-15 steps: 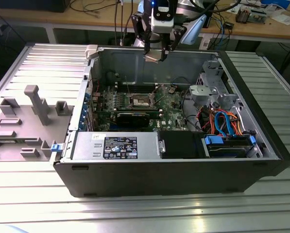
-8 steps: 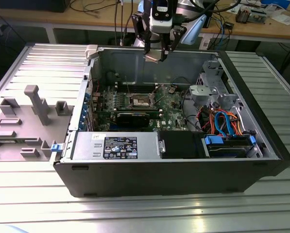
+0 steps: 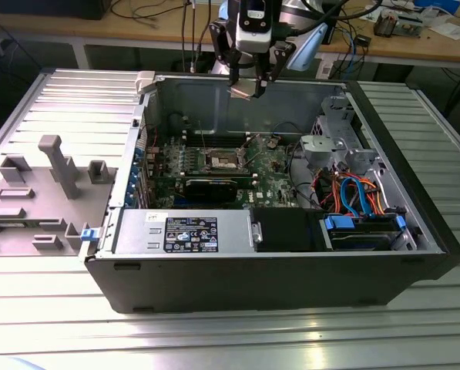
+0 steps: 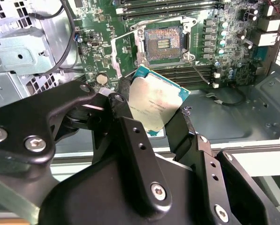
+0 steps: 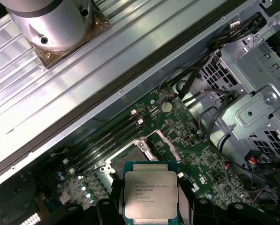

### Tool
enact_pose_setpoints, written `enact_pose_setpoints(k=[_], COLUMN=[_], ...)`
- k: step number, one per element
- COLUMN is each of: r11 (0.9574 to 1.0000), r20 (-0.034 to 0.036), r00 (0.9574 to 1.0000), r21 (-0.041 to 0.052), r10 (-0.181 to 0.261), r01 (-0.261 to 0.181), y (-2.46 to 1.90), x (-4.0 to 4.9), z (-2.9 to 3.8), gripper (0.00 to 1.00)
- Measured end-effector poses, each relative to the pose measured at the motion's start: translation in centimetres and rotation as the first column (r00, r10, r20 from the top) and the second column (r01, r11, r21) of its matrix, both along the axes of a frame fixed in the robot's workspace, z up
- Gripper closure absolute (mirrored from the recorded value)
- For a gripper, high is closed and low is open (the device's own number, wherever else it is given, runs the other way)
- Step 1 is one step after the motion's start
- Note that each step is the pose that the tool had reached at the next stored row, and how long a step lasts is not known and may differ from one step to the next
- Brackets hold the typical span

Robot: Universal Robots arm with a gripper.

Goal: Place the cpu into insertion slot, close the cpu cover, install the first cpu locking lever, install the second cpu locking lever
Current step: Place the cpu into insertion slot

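Second wrist view shows my tool (image 4: 155, 111) squeezing the cpu (image 4: 151, 101) by its edges, up in the air above the bare insertion slot (image 4: 161, 44), so it is not in yet, and the closing and both locking steps are not done.

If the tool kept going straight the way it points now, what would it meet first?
Likely the motherboard, at or beside the open socket; the chip held in the tool would touch first. Depth is unclear, so the exact spot is uncertain.
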State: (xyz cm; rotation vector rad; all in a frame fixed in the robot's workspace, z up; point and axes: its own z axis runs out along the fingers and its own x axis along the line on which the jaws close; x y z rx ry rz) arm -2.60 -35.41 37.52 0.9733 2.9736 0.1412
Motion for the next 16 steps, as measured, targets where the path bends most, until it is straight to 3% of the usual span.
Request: enact_pose_setpoints(k=[16], r11=[0.9993], r20=[0.0], r00=[0.9993], r21=[0.0], r10=[-0.037], r01=[0.037], y=[0.0], x=[0.0], z=[-0.02], gripper=[0.45])
